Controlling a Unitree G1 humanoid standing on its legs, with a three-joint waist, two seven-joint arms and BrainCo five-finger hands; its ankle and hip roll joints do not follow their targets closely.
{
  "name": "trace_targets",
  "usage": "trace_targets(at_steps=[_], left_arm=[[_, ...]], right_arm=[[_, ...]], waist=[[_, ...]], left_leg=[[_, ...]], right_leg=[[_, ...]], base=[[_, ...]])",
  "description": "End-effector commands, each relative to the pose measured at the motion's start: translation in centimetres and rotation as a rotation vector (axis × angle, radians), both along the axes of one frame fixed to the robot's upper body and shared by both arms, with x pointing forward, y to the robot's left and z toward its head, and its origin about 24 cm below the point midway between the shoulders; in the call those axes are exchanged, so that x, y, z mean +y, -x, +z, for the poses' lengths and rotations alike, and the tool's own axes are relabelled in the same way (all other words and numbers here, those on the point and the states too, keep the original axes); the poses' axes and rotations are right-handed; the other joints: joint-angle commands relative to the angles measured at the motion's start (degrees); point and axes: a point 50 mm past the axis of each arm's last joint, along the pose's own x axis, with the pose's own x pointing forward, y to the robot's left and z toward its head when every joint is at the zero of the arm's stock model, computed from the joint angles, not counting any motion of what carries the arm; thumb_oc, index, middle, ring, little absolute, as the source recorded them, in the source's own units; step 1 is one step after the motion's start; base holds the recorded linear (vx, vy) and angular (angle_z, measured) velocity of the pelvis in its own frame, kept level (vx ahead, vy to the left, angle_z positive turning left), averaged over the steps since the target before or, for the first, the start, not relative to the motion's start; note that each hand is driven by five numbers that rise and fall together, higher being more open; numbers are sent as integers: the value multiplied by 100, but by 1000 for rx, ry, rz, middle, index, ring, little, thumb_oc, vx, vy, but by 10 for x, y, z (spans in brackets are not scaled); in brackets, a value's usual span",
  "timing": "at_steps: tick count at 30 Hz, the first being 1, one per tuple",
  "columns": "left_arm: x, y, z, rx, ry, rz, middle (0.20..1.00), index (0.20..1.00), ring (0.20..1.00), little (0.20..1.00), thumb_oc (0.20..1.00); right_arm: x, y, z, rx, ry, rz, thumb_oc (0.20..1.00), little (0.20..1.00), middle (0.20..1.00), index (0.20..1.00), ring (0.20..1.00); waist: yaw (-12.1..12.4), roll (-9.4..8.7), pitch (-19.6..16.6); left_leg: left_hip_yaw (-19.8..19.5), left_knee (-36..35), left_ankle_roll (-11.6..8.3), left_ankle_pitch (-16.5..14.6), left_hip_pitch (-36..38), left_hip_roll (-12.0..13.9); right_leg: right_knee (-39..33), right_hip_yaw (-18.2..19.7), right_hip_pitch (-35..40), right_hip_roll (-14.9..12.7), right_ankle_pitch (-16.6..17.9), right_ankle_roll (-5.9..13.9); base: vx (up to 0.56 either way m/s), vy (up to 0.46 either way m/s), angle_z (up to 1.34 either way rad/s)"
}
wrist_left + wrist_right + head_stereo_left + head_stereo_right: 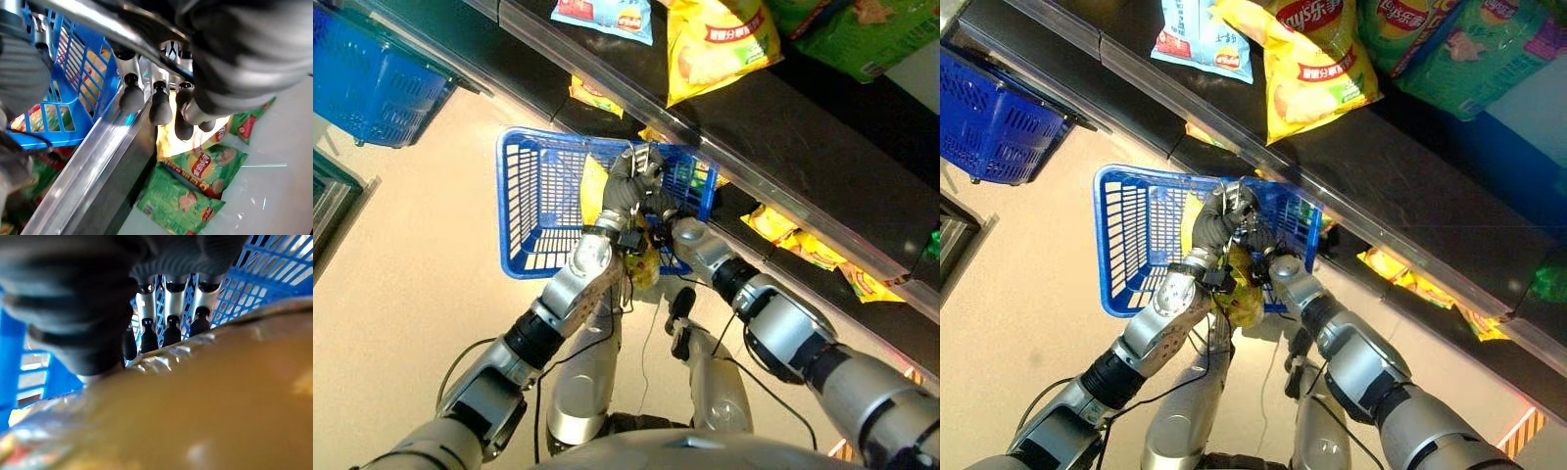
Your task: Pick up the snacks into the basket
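The left hand [636, 181] gripped the blue basket's [533, 211] metal handle, fingers curled around it. The right hand [168, 325] appeared to clasp a yellow snack bag [205, 406] at the basket's near rim [658, 264]. It should carry the bag well over the rim, then loosen its hold.

Blue basket [1136, 235] off the floor, left hand [1219, 223] on its handle (fingers curled), yellow snack bag [1239, 284] at the rim
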Motion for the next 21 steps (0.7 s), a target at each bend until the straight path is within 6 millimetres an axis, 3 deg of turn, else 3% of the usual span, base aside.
trace_targets(at_steps=[1,5,8,9,10,14,20,21], left_arm=[[-34,44,123,-537,274,-248,200,200,200,200,200],[-34,45,122,-527,277,-261,200,200,200,200,200],[-32,45,120,-514,284,-268,200,200,200,200,200],[-33,46,120,-511,281,-272,200,200,200,200,200],[-33,46,120,-511,277,-278,200,200,200,200,200],[-33,47,120,-520,275,-283,200,200,200,200,200],[-21,40,110,-499,235,-231,200,200,200,200,200],[-15,36,102,-468,226,-207,200,200,200,200,200]], right_arm=[[33,5,17,-87,59,149,200,200,200,200,200],[30,0,22,-99,53,119,200,200,200,200,200],[10,-11,29,-127,107,51,200,200,200,200,200],[-6,-18,31,-126,140,-6,1000,1000,1000,1000,1000],[-18,-25,39,-145,190,-43,1000,1000,1000,1000,1000],[-24,-27,42,-170,244,-39,1000,1000,1000,1000,1000],[-45,-38,75,-298,291,-98,1000,1000,1000,1000,1000],[-61,-39,84,-332,274,-147,1000,1000,1000,1000,1000]], waist=[[64,-79,78],[49,-66,78],[27,-48,78],[33,-38,78],[52,-22,78],[10,-39,78],[9,-106,69],[-13,-138,-36]], left_leg=[[598,519,-64,-796,-25,34],[607,501,-57,-777,-62,27],[613,483,-45,-770,-63,14],[605,485,-42,-778,-56,12],[603,494,-46,-804,-33,14],[577,493,-46,-781,-20,1],[602,507,-30,-834,212,30],[606,496,-20,-851,279,42]], right_leg=[[-619,313,-345,-295,833,146],[-615,316,-397,-295,838,143],[-604,300,-418,-302,833,146],[-602,304,-414,-302,836,147],[-597,299,-387,-294,818,146],[-587,288,-384,-311,821,157],[-634,322,-154,-297,821,181],[-676,329,-67,-299,829,191]], base=[[0,0,0],[0,0,0],[0,0,0],[0,0,0],[0,0,0],[0,0,0],[0,0,0],[0,0,0]])
